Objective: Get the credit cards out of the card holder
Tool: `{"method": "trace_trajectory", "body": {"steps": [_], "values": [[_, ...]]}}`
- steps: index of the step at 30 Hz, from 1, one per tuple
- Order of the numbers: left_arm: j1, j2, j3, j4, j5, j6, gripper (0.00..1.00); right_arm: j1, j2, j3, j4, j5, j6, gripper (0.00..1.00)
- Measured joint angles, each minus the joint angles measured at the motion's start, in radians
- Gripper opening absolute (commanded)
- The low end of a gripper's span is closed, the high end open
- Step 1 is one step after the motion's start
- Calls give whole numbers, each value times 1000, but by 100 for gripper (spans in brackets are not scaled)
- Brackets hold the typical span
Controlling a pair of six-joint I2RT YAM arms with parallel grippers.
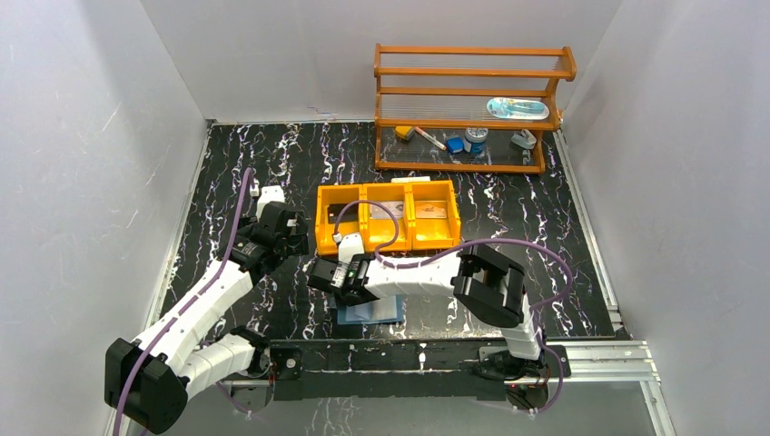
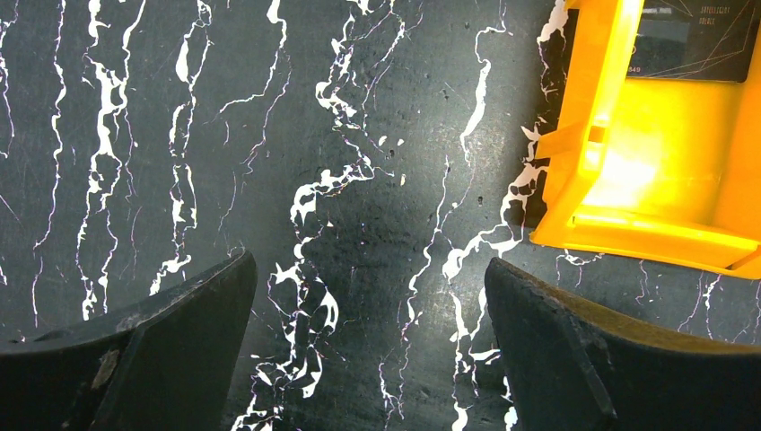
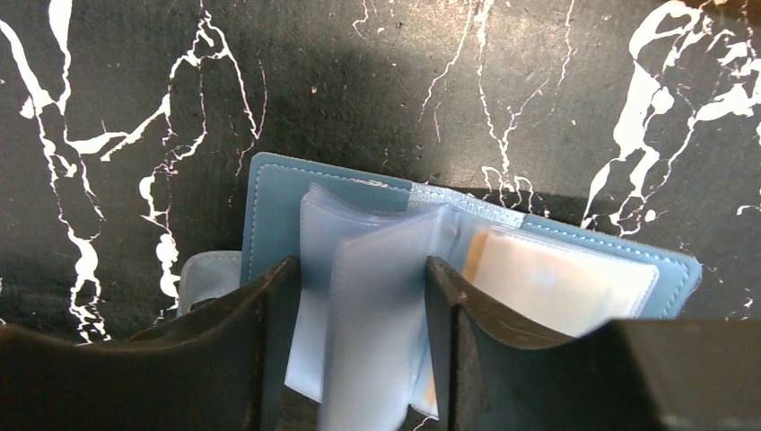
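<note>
Open and flat on the black marbled table point(image 1: 272, 163): the card holder point(image 3: 269, 193), close to the near edge and just in front of the left and middle compartments of the orange tray point(image 1: 434, 245). Blue leaves spread to either side, stitched border showing along the far edge, a pale flap poking out at one end. Fanned up from the spine, blurred, the clear sleeves point(image 3: 368, 269), standing between the fingers of the right gripper point(image 3: 354, 359). Under the sleeve on the other leaf, an orange card point(image 3: 538, 278), lying flat, just inside the stitched border. Fingers set a moderate gap apart, the gap filled with plastic, one sleeve edge slipping behind a finger. Pressed on the sleeves or merely flanking them: impossible to tell.

Bare table beyond the holder's far edge and out to both sides in the wrist view. From above, tray wall near on the far side, table rim near on the close side, more free room to the right.

Right arm folded back from its base, forearm laid leftward low over the table, wrist turned down over the holder.

Spread wide with nothing between, the left gripper point(image 2: 368, 350), hovering over bare table just beside the tray's near-left corner. Flat on the floor of that left compartment, a dark card point(image 2: 691, 36). Left arm stretched forward from its base. Far back on the right, well apart, a wooden shelf point(image 1: 472, 100) with small items.
</note>
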Motion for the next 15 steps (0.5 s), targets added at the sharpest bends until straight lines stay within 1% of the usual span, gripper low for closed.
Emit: {"method": "trace_trajectory", "body": {"steps": [3,7,9,11,15], "values": [[0,0,0,0,0,0,98,2,3,5,-18,16,3,49],[0,0,0,0,0,0,98,1,-2,-7,-12,18,3,49],[0,0,0,0,0,0,98,0,-17,-30,11,14,1,55],[0,0,0,0,0,0,98,-4,-31,-51,38,3,-5,64],[0,0,0,0,1,0,98,-12,-47,-58,78,-37,-35,76]]}}
